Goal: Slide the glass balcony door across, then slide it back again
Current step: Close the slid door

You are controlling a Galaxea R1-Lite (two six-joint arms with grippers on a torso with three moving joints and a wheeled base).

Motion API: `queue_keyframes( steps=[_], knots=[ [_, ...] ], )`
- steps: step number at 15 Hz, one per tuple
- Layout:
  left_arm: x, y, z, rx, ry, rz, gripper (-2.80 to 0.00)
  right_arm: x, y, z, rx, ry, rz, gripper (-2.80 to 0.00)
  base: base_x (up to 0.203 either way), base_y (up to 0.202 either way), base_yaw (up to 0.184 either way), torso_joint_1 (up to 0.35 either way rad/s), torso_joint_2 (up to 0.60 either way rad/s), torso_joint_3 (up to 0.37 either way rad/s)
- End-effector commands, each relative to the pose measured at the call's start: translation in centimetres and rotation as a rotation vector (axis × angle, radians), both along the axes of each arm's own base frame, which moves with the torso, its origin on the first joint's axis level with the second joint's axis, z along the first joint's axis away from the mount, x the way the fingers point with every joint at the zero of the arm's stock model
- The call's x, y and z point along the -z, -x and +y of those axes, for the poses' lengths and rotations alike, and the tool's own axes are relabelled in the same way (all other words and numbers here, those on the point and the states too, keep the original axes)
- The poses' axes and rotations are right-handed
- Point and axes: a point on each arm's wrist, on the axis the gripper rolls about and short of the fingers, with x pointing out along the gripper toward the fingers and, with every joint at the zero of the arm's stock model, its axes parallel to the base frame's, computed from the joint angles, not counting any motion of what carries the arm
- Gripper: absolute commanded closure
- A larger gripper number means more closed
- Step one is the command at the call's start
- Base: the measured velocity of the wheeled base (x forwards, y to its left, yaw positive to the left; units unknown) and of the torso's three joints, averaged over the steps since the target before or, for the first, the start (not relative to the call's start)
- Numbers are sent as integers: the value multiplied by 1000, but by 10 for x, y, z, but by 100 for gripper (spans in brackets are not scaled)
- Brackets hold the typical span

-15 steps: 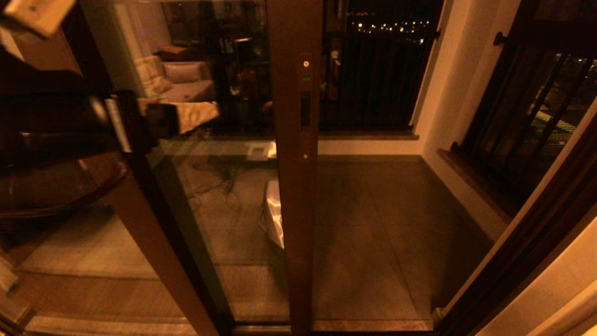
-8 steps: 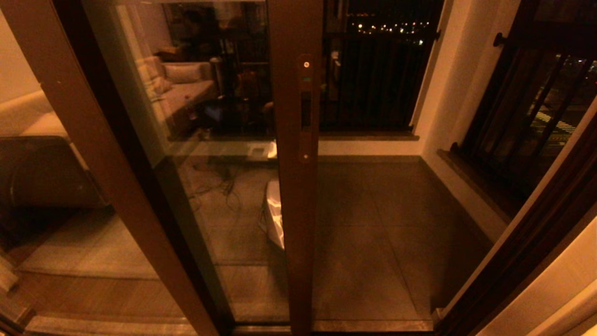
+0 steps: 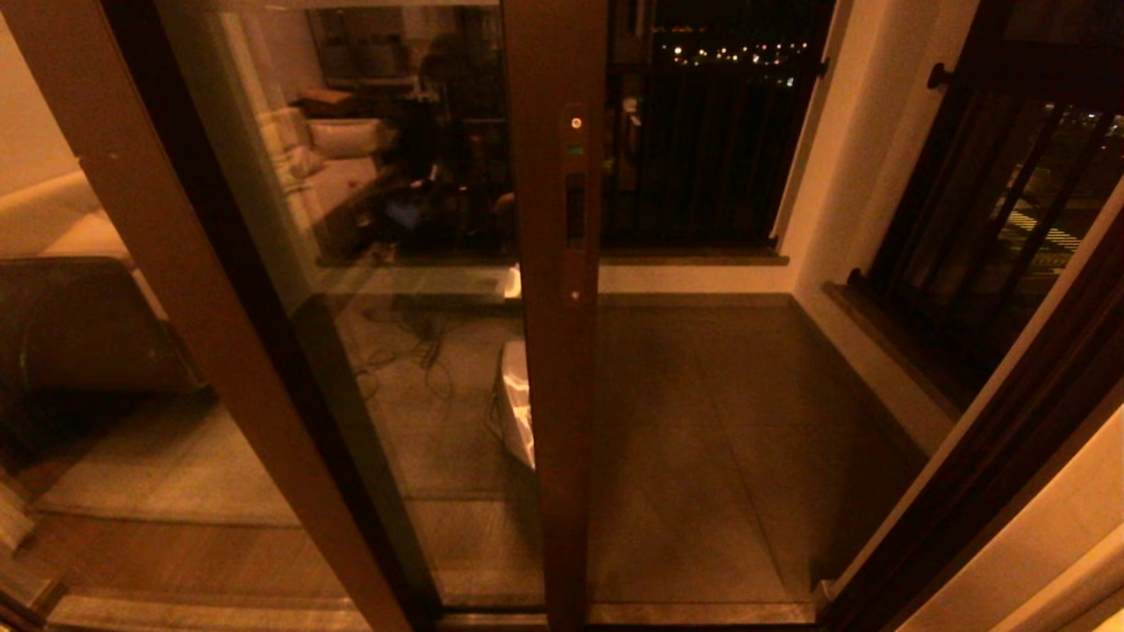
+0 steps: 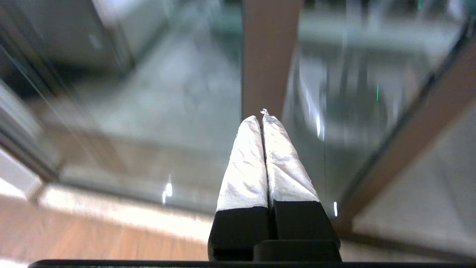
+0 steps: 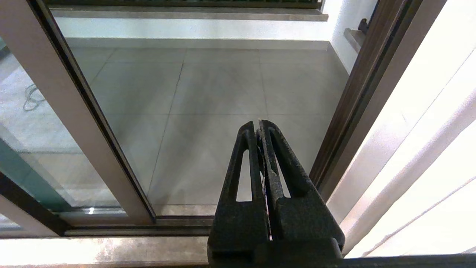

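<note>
glass balcony door [image 3: 413, 263] stands partly open, handle upright [image 3: 562, 307] mid-view, doorway to its right open onto the tiled balcony floor [image 3: 702, 421]. left gripper [image 4: 263, 117] closed on nothing, pointing at a brown frame upright, not touching. right gripper [image 5: 258, 124] closed, empty, parked over the threshold.

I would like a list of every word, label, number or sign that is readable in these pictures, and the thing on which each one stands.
No text can be read in any view.
The handle upright of the glass door carries only a small green mark with no letters on it.
The left gripper and the right gripper carry no writing.
</note>
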Motion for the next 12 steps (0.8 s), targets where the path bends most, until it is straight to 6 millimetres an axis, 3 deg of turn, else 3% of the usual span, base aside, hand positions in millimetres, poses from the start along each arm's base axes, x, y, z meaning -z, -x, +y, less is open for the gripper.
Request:
queue_keyframes(
  steps=[1, 4, 7, 9, 12],
  knots=[
    [48, 5, 0, 18, 1, 41, 0, 0, 0, 0, -1, 1, 2, 0, 0, 0, 0, 0, 0, 0],
    [86, 1, -1, 26, 3, 75, 0, 0, 0, 0, -1, -1, 1, 0, 0, 0, 0, 0, 0, 0],
    [93, 1, -4, 167, 8, 11, 0, 0, 0, 0, 4, -25, 1, 0, 0, 0, 0, 0, 0, 0],
    [99, 2, -4, 183, -110, 2, 0, 0, 0, 0, 5, -33, 1, 0, 0, 0, 0, 0, 0, 0],
    [100, 3, -5, 223, -124, -3, 0, -3, 1, 0, 13, -11, -12, 0, 0, 0, 0, 0, 0, 0]
  ],
)
